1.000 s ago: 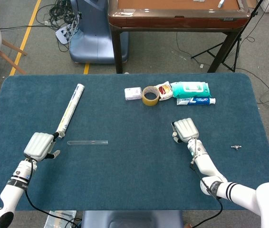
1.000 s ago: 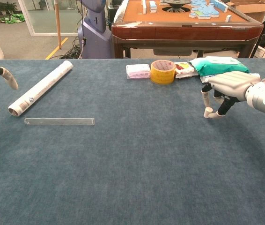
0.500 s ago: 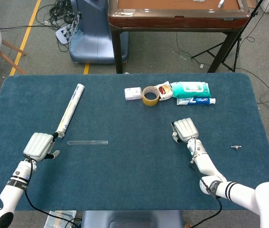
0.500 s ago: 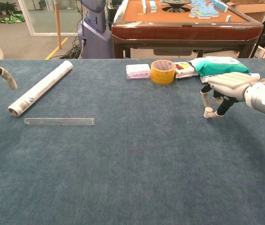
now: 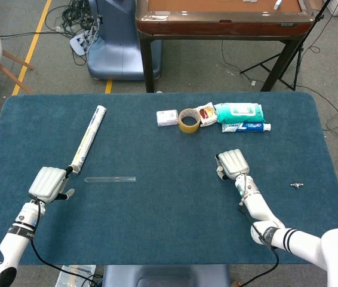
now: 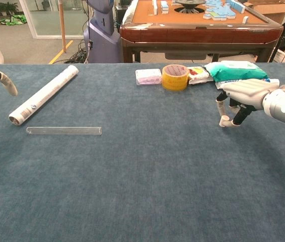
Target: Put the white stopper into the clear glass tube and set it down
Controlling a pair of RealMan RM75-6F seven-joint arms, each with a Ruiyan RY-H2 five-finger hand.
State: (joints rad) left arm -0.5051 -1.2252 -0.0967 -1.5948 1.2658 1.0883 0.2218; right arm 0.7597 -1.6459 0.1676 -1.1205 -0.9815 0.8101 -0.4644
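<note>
Fig.: task at its start, as I judge it. My right hand [image 6: 245, 96] is at the table's right-centre, palm down, fingers pointed down w/ tips at the cloth; in the chest view a small white piece, likely the stopper [image 6: 225, 120], sits at the tip of one finger [image 6: 219, 107]. I can't tell whether it is pinched or only touched, so the grasp is unconfirmed; the head view hides it under the back of my hand [image 5: 233, 161]. My left hand [image 5: 49, 182] is at the left edge, fingers spread, grasping nothing, just beside the near end of the paper roll [image 5: 89, 136]. The tube [image 6: 64, 130] lies flat on the blue table [image 5: 169, 233], near my left hand, well apart from my right, and touched by neither. Done so far: nothing of the insertion; at most, the stopper reached. Left: secure stopper, lift tube w/ left hand, bring the two together, seat stopper in the open end, set the assembly down. Behind, near the far edge: small box [image 5: 167, 117], tape [image 5: 189, 120], wipes pack [image 5: 239, 112]; not part of the job.
</note>
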